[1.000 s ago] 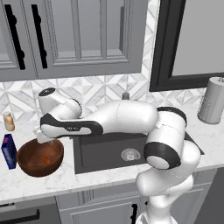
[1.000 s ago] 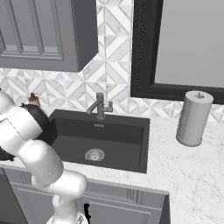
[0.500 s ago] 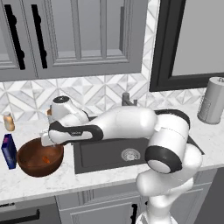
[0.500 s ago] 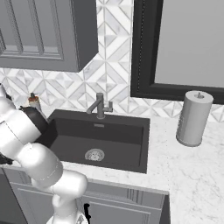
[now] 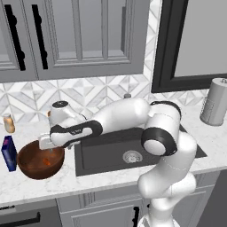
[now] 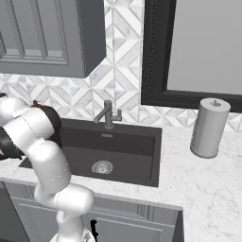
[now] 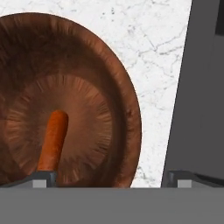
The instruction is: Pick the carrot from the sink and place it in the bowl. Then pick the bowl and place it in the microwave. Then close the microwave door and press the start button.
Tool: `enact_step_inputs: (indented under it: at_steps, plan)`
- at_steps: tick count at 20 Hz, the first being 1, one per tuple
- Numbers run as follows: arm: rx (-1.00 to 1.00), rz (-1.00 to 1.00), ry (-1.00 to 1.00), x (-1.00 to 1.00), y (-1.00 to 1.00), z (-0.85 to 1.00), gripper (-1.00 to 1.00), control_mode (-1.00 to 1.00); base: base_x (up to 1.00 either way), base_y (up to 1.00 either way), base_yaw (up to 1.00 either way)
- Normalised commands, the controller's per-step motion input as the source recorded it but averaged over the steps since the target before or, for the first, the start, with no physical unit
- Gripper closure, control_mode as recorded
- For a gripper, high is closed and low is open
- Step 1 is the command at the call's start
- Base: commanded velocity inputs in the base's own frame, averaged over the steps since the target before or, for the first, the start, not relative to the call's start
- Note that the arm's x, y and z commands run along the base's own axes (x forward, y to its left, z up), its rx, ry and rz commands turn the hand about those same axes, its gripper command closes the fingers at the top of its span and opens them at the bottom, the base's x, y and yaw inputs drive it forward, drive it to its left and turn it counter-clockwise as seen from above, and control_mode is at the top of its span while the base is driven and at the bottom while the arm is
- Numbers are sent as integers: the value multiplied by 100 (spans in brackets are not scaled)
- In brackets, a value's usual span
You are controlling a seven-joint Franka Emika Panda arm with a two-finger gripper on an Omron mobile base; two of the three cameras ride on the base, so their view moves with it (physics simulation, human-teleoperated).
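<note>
The reddish-brown bowl [image 5: 39, 160] [image 7: 87, 65] stands on the counter left of the sink [image 5: 133, 148] [image 6: 113, 146]. The orange carrot [image 7: 53, 139] [image 5: 47, 162] lies inside the bowl, free of the fingers. My gripper [image 5: 48, 147] [image 7: 111, 178] hangs open, low over the bowl's right rim. One fingertip [image 7: 42, 177] sits over the bowl's inside near the carrot's end, the other [image 7: 181, 177] toward the sink's side. A big dark-framed panel [image 5: 186, 44] above the counter at right is a window in the wall. The microwave's cavity is out of view.
A blue box [image 5: 9, 153] stands just left of the bowl, a small tan bottle [image 5: 8, 123] behind it. The faucet [image 6: 108, 114] rises behind the sink. A paper towel roll [image 5: 215, 102] [image 6: 208, 127] stands at the right. Grey cabinets [image 5: 75, 35] hang overhead.
The hand has come down from above the bowl to its right rim. The jaws have stayed open, and the carrot lies in the bowl.
</note>
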Motion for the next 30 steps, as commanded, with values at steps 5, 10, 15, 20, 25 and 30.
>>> enact_step_inputs:
  at_steps: [5, 10, 15, 20, 25, 30]
  plan:
    - [0, 0, 4, 0, 0, -34, -100, -100, 0, 0, 0]
    - [0, 0, 0, 0, 0, -41, -100, -100, 0, 0, 0]
    - [0, 0, 0, 0, 2, -36, 100, -100, 0, 0, 0]
    - [0, 0, 1, 0, 0, -20, 100, -100, 0, 0, 0]
    - [1, -4, 3, -32, -34, 13, 100, -100, 0, 0, 0]
    - [8, -13, -1, -55, -63, 39, 100, -100, 0, 0, 0]
